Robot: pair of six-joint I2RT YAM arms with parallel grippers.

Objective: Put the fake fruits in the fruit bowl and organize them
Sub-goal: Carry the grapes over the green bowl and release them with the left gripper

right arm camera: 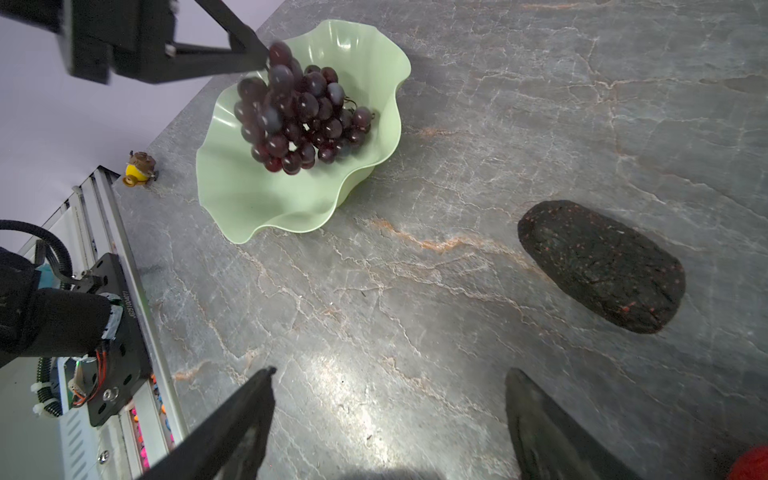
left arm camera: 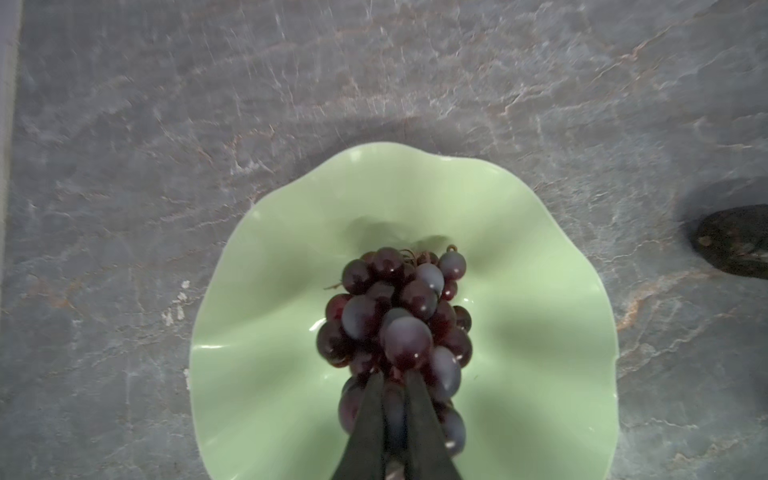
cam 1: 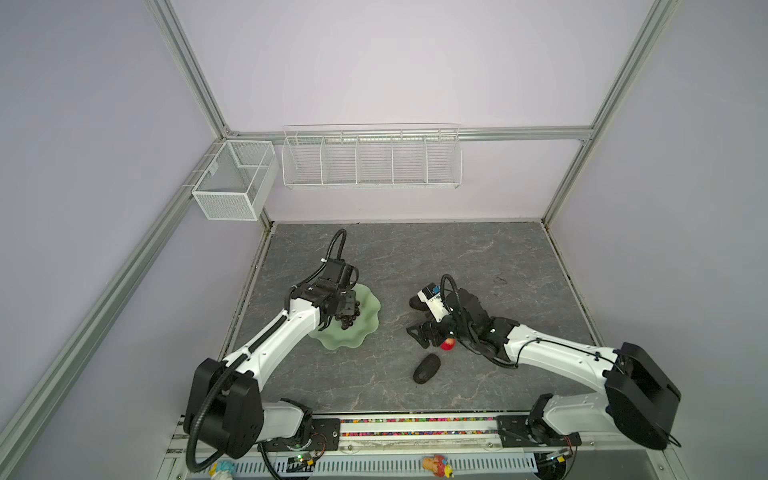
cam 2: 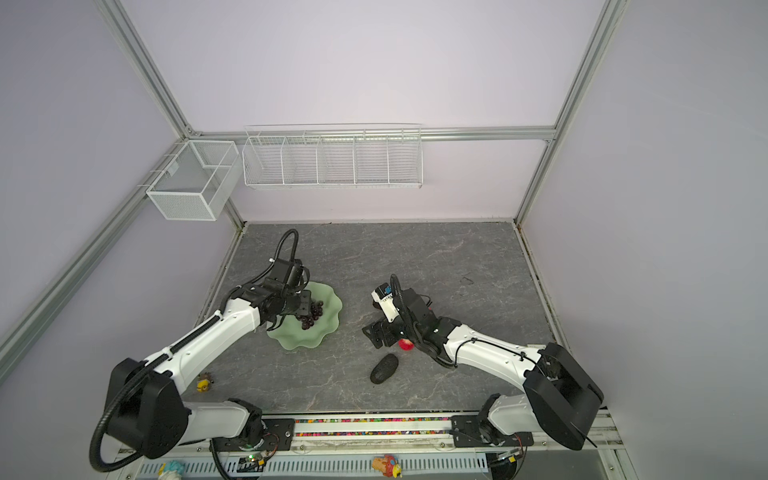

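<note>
The left claw (left arm camera: 392, 376) pinches the grapes (left arm camera: 395, 316) tight, straight above the bowl (left arm camera: 540, 270) centre, their lowest berries probably touching it. Right of the bowl, the right claw (right arm camera: 391, 370) gapes empty, nearer the avocado (right arm camera: 602, 266).

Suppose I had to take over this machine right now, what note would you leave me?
Left pincer: shut on the grapes, holding them over the green bowl; not let go yet.
Right pincer: open, empty, above the table beside a red apple.
On the table: the apple and a dark avocado-like fruit. Another dark one partly visible behind the right pincer.
Done: nothing released in the bowl.
Left: drop the grapes, then bring every other fruit over.
</note>
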